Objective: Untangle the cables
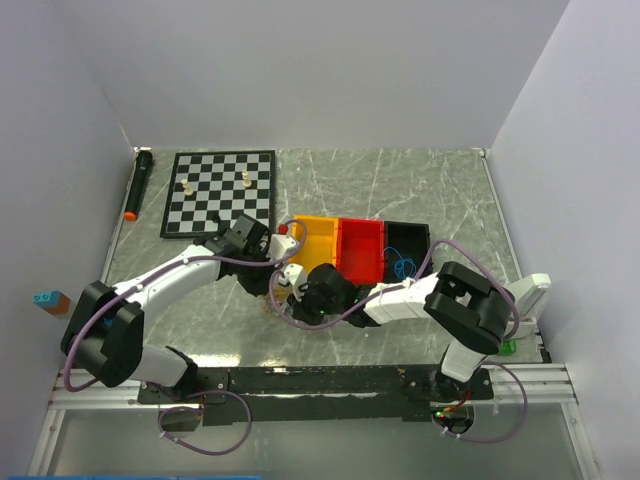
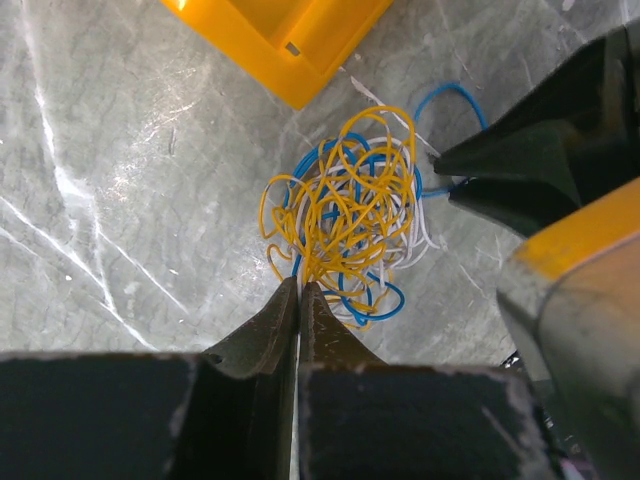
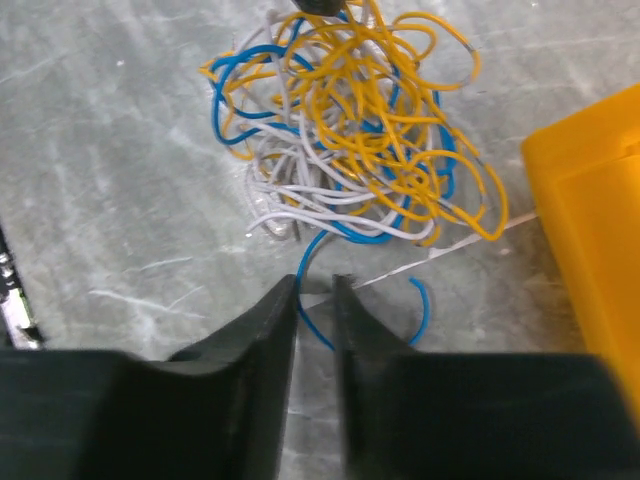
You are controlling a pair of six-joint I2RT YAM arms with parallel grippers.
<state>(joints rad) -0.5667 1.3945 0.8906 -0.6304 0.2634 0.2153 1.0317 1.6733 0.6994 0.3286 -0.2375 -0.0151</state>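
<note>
Marble-grey table (image 1: pixel 400 190) carries a yellow bin (image 1: pixel 318 240) near its middle. Both arms reach in from the near edge to the spot just in front of that bin. The left gripper (image 2: pixel 298 288) is closed tight, its tips pinching yellow strands at the tangle's rim. The right gripper (image 3: pixel 315 290) stands a narrow slit apart, with a blue strand lying in the gap. The cables (image 2: pixel 345 215), a yellow, white and blue knot, lie between the two grippers, just beside the bin's corner.

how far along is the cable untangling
Partly done: a blue cable lies apart in the black bin; the rest are one knotted bundle of yellow, white and blue. In hand: the left gripper is shut on yellow strands at its edge; the right gripper straddles a blue strand, not quite closed. Left: pulling the remaining strands free.
</note>
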